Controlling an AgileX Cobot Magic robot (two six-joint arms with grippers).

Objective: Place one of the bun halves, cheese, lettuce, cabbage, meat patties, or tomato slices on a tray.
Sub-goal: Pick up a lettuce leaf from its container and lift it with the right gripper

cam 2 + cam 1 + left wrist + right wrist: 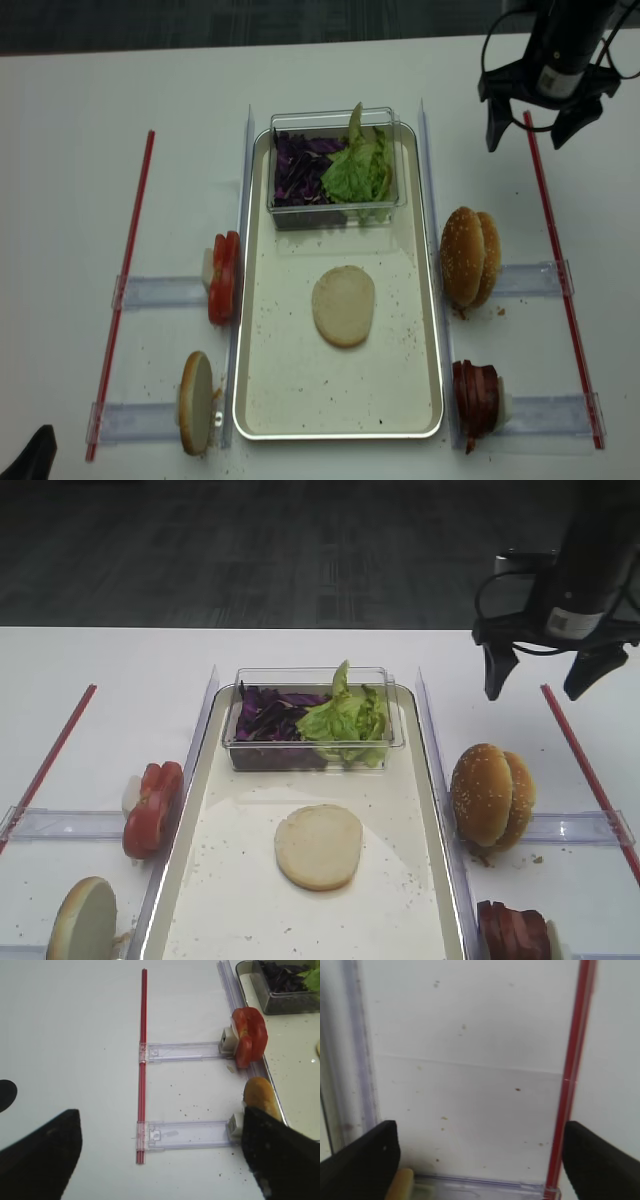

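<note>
Right gripper (540, 685) hangs above the table, jaws apart and empty. Left gripper (150, 1155) jaws likewise stand apart. Lettuce (350, 720) sits in the clear tub (312, 742) on the tray (440, 810).

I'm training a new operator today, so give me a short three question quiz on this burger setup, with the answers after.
1. True or false: a bun half already lies on the tray.
2. Which two fillings share the clear tub?
3. Multiple choice: the right gripper is A) shut on lettuce, B) open and empty above the table, C) shut on a sesame bun.

Key
1. True, a pale half, flat face up.
2. Purple cabbage and lettuce.
3. B, its fingers stand wide apart with nothing between them.
</note>
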